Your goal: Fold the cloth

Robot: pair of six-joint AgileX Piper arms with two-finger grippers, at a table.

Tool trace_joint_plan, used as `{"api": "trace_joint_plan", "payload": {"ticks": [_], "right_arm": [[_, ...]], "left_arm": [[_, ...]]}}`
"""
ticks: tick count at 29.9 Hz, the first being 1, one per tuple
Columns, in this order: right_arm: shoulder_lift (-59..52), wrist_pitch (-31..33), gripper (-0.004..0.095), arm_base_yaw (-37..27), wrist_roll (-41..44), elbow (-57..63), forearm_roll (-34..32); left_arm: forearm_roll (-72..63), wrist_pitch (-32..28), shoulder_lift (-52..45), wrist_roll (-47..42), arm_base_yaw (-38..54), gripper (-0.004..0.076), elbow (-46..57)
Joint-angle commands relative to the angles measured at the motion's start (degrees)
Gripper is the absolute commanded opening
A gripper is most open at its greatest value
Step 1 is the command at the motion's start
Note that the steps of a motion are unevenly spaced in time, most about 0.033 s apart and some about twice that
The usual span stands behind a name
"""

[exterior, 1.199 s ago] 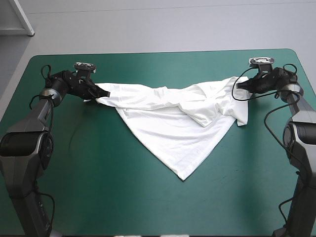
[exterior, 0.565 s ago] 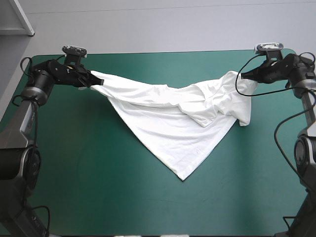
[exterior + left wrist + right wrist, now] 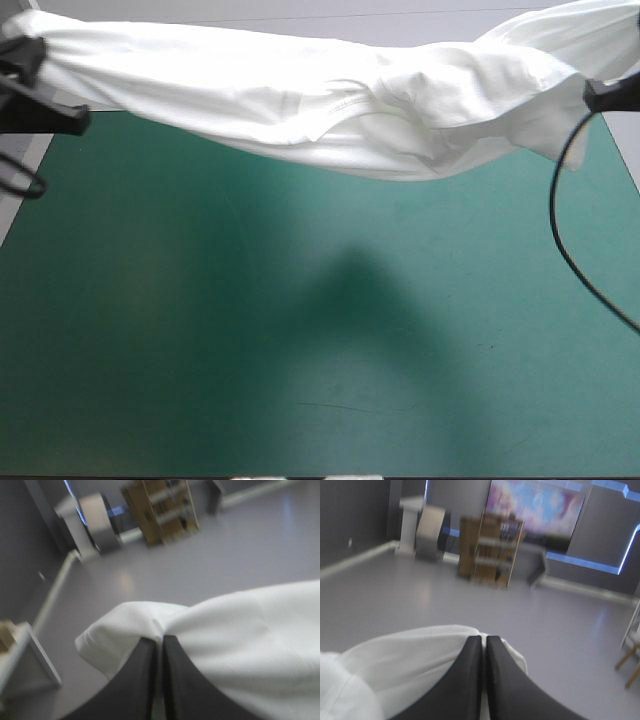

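The white T-shirt hangs in the air, stretched between both arms high above the teal-green table, and sags at its middle. My left gripper is shut on the T-shirt, pinching a bunched corner at the shirt's left end. My right gripper is shut on the T-shirt at the right end, white cloth draped around its fingers. In the high view only dark parts of the arms show at the left edge and right edge. The shirt casts a faint shadow on the cover.
Both arms have risen sharply and spread apart. The T-shirt, which lay partly on the table with a point trailing toward the front, is now lifted wholly off the cover.
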Motion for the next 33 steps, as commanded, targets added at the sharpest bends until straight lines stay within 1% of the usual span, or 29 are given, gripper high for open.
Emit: {"api": "trace_joint_plan", "payload": {"ticks": [1, 3, 9, 11, 14, 16, 18, 21, 24, 26, 29, 33], "right_arm": [[-10.1, -7.7, -0.0014, -0.36, -0.72, -1.73, 1.08], [-15.94, -8.08, -0.0014, -0.36, -0.82, -1.73, 1.08], [-27.61, -4.82, -0.0014, -0.36, -1.64, -1.62, 0.98], [-29.49, -2.55, -0.0014, -0.36, -1.37, -1.62, 0.98], [-29.26, 0.35, -0.0014, -0.36, 0.13, -1.21, 0.98], [-28.35, 0.77, -0.0014, -0.36, 1.52, 0.07, 0.98], [-26.58, 3.74, -0.0014, -0.36, 2.5, 0.71, 1.44], [-21.63, 12.78, -0.0014, -0.36, 3.21, 1.98, 5.15], [-16.07, 19.16, -0.0014, -0.36, 1.15, 5.74, 10.12], [-12.78, 20.97, -0.0014, -0.36, -0.12, 9.99, 12.45], [-7.05, 20.75, -0.0013, -0.36, -1.77, 17.23, 14.11], [2.88, 15.9, -0.0014, -0.36, -6.18, 25.52, 15.88]], "left_arm": [[4.35, -9.32, -9.77, -2.82, -0.08, 0.0019, -3.27], [4.99, -10.52, -14.61, -2.91, -0.08, 0.0019, -4.23], [4.99, -9.58, -23.59, -2.91, -0.08, 0.0019, -5.46], [4.99, -7.7, -24.33, -2.91, -0.08, 0.0019, -5.46], [4.99, -2.26, -22.87, -3.06, -0.08, 0.0019, -5.46], [4.89, 2.62, -20.33, -3.06, -0.08, 0.0019, -5.46], [4.39, 6.86, -17.36, -3.06, -0.08, 0.0019, -5.35], [2.03, 10.65, -13.31, -3.8, -0.08, 0.0019, -3.36], [-0.15, 12.95, -10.15, -3.4, -0.08, 0.0019, 0.9], [-0.79, 13.37, -8.51, -2.84, -0.08, 0.0019, 4.46], [-0.89, 11.93, -5.11, -2.16, -0.08, 0.0019, 12.9], [-1.13, 5.06, 1.88, -0.23, -0.08, 0.0019, 23.25]]}}
